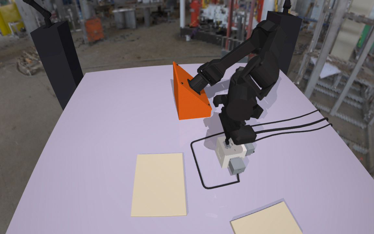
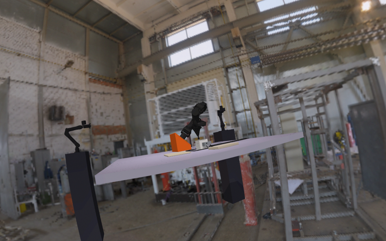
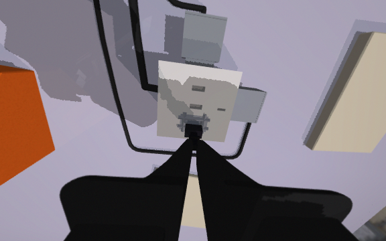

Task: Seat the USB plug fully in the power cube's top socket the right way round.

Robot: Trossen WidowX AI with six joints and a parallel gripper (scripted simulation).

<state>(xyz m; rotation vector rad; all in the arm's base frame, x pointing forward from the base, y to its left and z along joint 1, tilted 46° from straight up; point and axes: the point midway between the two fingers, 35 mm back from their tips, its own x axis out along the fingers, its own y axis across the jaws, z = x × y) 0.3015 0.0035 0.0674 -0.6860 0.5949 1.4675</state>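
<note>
The white power cube stands right of the table's middle. A small black USB plug sits in a grey socket on the cube's top, near the edge closest to the wrist camera. My gripper comes straight down over the cube and is shut on the USB plug. How deep the plug sits is too small to tell. Two more slots show empty on the cube's top. Grey plugs stick out of two side faces.
Black cables loop round the cube and run off to the table's right edge. An orange wedge holds the arm's base behind the cube. Two beige pads lie in front. Black camera posts stand at the far corners.
</note>
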